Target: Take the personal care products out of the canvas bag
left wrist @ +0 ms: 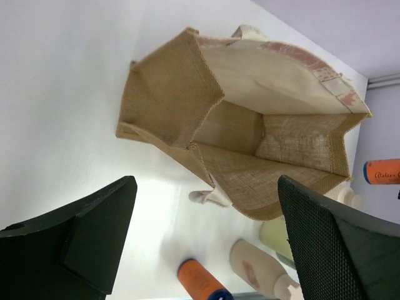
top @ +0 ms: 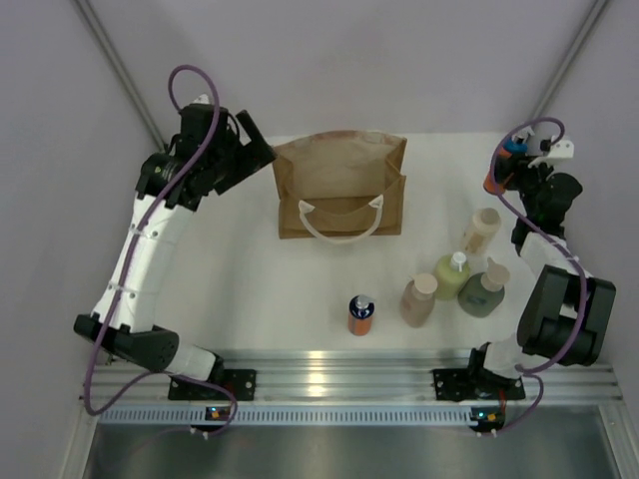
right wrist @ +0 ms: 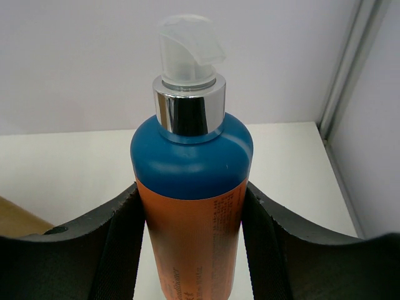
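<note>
Your right gripper [right wrist: 190,250] is clamped on an orange bottle [right wrist: 187,231] with a blue shoulder, a chrome collar and a clear pump head. The two black fingers [right wrist: 115,250] press its sides just below the blue part, and it stands upright between them. From above, you are holding it at the far right edge of the table [top: 250,289], well apart from the canvas bag [top: 339,180]. Its base is clear of the surface.

Your left gripper [left wrist: 206,237] is spread wide with nothing between its fingers. It hangs just beside the bag's far left corner. The bag sits at the far middle of the table. Its mouth gapes toward your left wrist camera, showing woven brown walls and a pale lining. Its white handles [top: 339,232] show on the near side in the top view.

The other bottles are out on the table, near and right of the bag. The cream bottle [top: 481,231] is closest to the one you hold. Nearer to you, the yellow-green bottle [top: 450,276] and the dark green bottle [top: 482,292] stand just beside each other. The pinkish-beige bottle [top: 418,299] is just left of them. The second orange bottle [top: 360,315], blue-capped, stands alone in front of the bag.
</note>
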You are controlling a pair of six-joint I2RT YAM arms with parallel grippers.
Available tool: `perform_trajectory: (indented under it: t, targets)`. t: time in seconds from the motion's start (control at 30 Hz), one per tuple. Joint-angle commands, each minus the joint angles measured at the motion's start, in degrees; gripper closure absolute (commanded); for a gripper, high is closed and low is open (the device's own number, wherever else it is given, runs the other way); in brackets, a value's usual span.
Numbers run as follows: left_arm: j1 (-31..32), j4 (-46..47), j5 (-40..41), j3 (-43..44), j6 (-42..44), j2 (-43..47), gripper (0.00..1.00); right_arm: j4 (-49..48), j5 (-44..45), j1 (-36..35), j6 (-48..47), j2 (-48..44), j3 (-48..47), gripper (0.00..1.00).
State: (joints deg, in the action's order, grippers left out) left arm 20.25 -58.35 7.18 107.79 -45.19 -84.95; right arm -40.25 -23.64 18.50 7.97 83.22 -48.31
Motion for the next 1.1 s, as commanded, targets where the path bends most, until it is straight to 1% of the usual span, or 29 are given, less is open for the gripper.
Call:
perform_trajectory:
  t: [0.0, 0.07, 0.23, 0.27, 0.33, 0.63, 0.73, 0.8, 0.83, 0.93, 0.97, 1.07]
  targets:
    - [-0.3, -0.5, 5.5, -0.3, 6.8, 6.7, 0.01, -13.5, 3.7, 2.0, -1.4, 1.3, -0.2, 1.0]
    - [-0.2, -0.5, 7.8, -1.0, 8.0, 9.4, 0.01, -16.9, 4.3, 3.1, 0.3, 3.3, 0.4, 1.0]
    - [-0.2, -0.5, 10.0, -5.6, 10.0, 13.9, 0.01, -19.9, 5.3, 3.5, -1.0, 8.4, 1.3, 1.0]
    - [-0.2, -0.6, 10.0, -6.3, 10.0, 14.2, 0.01, -23.8, 5.7, 3.7, -0.5, 9.3, 1.8, 1.0]
    - [-0.2, -0.6, 10.0, -7.7, 10.2, 14.8, 0.01, -26.9, 5.8, 4.4, 1.3, 12.4, 2.2, 1.0]
    - [-0.2, -0.7, 9.0, -9.0, 11.1, 14.7, 0.01, -30.8, 3.9, 4.7, -0.7, 22.2, -1.3, 1.0]
    - [-0.2, -0.7, 8.9, -9.1, 11.4, 14.8, 0.01, -31.7, 4.0, 4.7, -1.3, 25.0, -1.1, 1.0]
    - [-0.2, -0.9, 9.0, -8.6, 11.4, 14.7, 0.01, -32.3, 4.0, 4.8, -1.8, 25.8, -0.5, 0.98]
    - [-0.2, -0.9, 9.1, -8.5, 11.4, 14.7, 0.01, -33.3, 4.0, 4.9, -1.8, 26.3, 0.3, 0.94]
    - [-0.2, -0.9, 9.3, -7.9, 11.4, 14.6, 0.01, -35.0, 3.9, 5.0, -1.2, 26.6, 2.3, 0.85]
    - [-0.2, -0.9, 9.3, -7.9, 11.4, 14.5, 0.01, -36.1, 3.2, 5.1, -1.2, 26.6, 2.8, 0.72]
    - [-0.3, -0.9, 9.6, -7.8, 11.5, 14.4, 0.01, -37.8, 2.2, 5.1, -0.9, 26.5, 4.3, 0.63]
